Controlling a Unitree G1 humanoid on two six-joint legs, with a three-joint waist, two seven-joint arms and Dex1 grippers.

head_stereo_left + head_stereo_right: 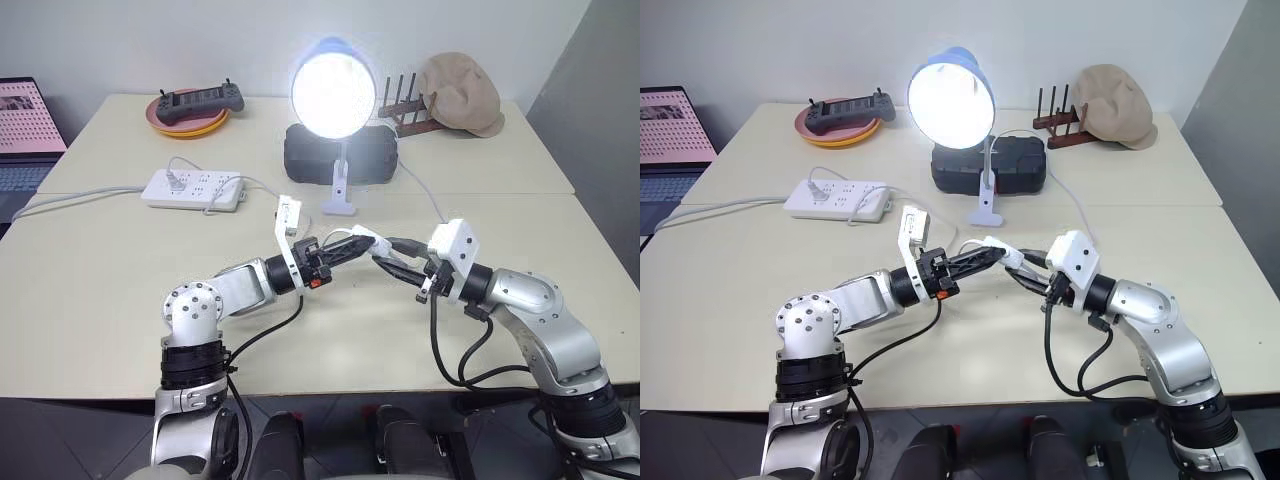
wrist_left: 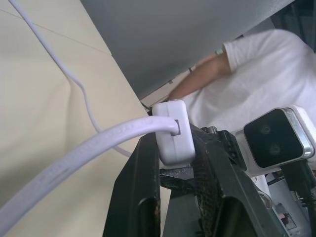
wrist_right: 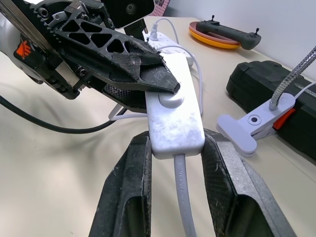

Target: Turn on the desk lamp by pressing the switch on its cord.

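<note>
The small white oblong plastic switch [image 3: 174, 116], light, rigid and smooth on its thin limp cord [image 3: 183, 197], hangs at 6 o'clock from the lit blue-shaded desk lamp [image 1: 333, 90], where you see the right gripper [image 3: 175, 143] clamped on its sides and the left gripper [image 3: 163, 81] closed on its rocker, so you should hold it by the flat sides.

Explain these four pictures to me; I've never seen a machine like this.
It is a humanoid robot with two arms, each ending in a two-fingered tool. Two pictures look down from its head; the other two look along each wrist. On the table stand a lit lamp, a power strip, a black case, a plate with a controller, and a cap on a rack. The right tool is shut on the switch of the cord; the left tool is shut, pressing its button.
</note>
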